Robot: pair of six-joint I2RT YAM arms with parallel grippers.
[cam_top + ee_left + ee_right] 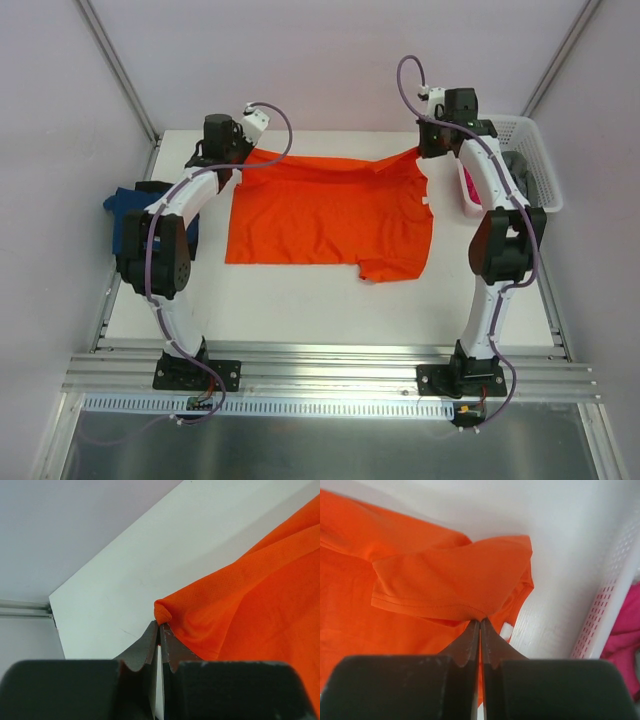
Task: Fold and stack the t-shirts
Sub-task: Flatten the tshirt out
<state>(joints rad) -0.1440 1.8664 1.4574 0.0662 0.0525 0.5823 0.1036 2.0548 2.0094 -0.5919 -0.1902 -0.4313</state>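
Top external view: orange t-shirt is spread flat nearward of the fingers, far corners clamped by left gripper and right gripper. Folding is judged barely begun, and a pink t-shirt is left in the basket.

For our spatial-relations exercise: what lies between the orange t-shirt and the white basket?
Only bare white table, shown in the right wrist view, separates the orange t-shirt from the basket.

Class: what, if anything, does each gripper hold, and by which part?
Both hold the orange t-shirt: the left gripper pinches its far corner, the right gripper its far sleeve.
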